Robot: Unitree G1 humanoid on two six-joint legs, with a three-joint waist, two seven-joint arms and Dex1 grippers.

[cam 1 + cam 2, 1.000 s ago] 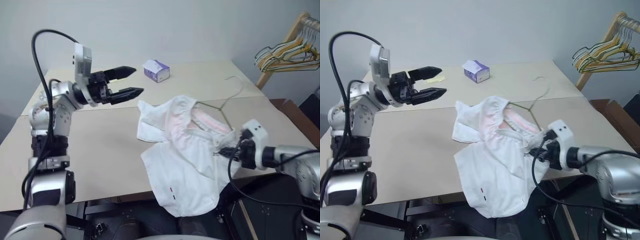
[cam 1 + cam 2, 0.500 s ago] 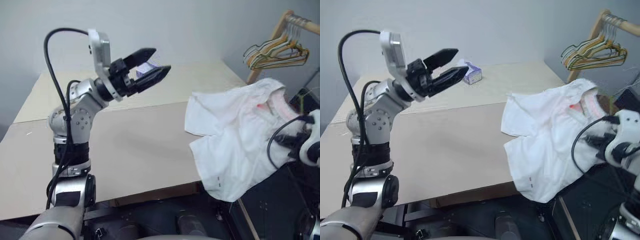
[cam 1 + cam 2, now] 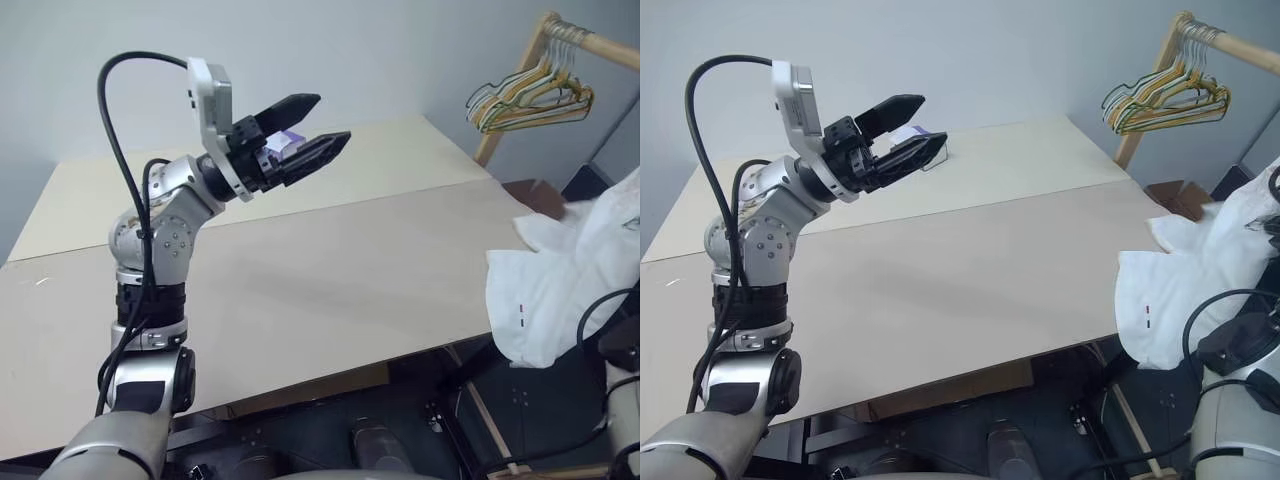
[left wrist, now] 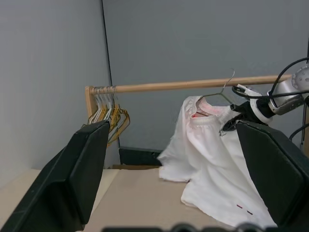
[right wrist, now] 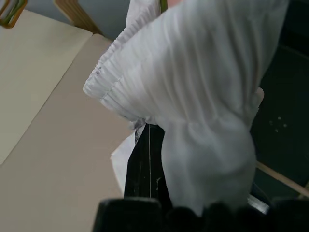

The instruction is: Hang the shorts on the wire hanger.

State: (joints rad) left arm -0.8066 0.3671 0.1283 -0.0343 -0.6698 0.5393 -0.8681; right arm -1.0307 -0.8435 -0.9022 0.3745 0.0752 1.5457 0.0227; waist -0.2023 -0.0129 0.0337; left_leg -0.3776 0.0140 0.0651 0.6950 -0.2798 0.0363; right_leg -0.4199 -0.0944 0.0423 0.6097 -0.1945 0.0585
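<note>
The white shorts [image 4: 212, 159] hang in the air off the table's right edge, their gathered waistband draped over the thin wire hanger [image 4: 218, 94], whose hook sticks up in front of the wooden rod. My right gripper [image 4: 231, 123] is shut on the hanger's wire at the waistband; its black fingers [image 5: 145, 162] show under the cloth. In the head views the shorts [image 3: 560, 285] sit at the far right. My left gripper [image 3: 333, 117] is open and holds nothing, raised over the table's far side and pointing right, well apart from the shorts.
A wooden rack [image 3: 560, 30] with a bunch of coloured hangers [image 3: 525, 95] stands at the back right. The long beige table [image 3: 330, 280] spans the middle. A small tissue box [image 3: 285, 143] sits behind my left gripper.
My right gripper has lifted the shorts and hanger off the table and swung them right and up. The left gripper moved slightly right and up. The camera has turned right.
</note>
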